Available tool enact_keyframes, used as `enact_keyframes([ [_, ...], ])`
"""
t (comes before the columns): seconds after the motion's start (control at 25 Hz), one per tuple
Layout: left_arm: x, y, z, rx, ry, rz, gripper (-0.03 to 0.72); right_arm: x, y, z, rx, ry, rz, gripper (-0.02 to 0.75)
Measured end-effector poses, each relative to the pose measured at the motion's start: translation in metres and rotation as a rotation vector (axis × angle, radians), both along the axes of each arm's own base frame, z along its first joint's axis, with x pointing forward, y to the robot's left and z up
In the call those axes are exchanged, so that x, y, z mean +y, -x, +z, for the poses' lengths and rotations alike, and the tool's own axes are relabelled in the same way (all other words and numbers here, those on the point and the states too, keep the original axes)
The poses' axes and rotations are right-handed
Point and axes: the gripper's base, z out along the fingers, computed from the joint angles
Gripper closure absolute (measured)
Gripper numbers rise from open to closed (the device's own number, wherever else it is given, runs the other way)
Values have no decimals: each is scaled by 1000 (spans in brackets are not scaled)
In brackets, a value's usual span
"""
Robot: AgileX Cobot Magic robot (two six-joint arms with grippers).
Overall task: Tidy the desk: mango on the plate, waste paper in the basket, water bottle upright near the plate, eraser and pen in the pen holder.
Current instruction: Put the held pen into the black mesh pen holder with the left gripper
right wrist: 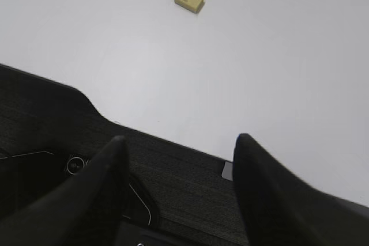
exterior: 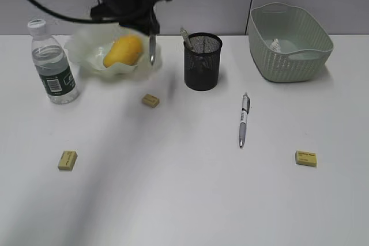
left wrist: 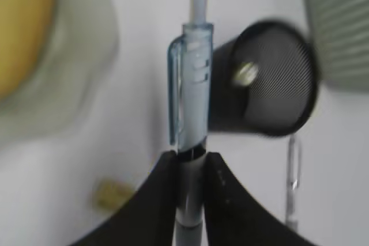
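Left hand (left wrist: 190,171): we hold a blue pen (left wrist: 190,84) pinched low on its barrel, above the surface's (exterior: 173,200) far-left part.
Right hand (right wrist: 179,154): spread wide, holding nothing, over the near edge.
Pen holder (exterior: 203,61): far edge, centre, one pen inside.
Mango (exterior: 123,50): in the plate (exterior: 86,47).
Risk: we judge the pen could tilt, catch the mesh rim and tip the holder.

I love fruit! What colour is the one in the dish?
The mango is yellow-orange, clearest in the exterior view.
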Motion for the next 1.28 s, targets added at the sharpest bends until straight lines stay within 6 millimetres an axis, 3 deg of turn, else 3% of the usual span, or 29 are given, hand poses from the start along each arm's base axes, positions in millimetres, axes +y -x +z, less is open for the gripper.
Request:
enact_keyframes([
  [0.2, -22, -17, 54, -342, 132, -3, 586, 0, 0, 0, 0, 0, 0, 279],
  [0.32, -39, -16, 67, -512, 160, -46, 586, 0, 0, 0, -1, 0, 0, 279],
  [0.48, -66, -11, 69, -676, 138, -127, 586, 0, 0, 0, -2, 0, 0, 279],
  [0.68, -86, -15, 41, -741, 65, -194, 586, 0, 0, 0, -4, 2, -1, 279],
  [1.08, -95, -29, -37, -610, -22, -233, 586, 0, -1, 1, -11, 3, -2, 279],
  [1.28, -96, -30, -53, -562, -43, -243, 586, 0, -1, 1, -13, 4, -3, 279],
])
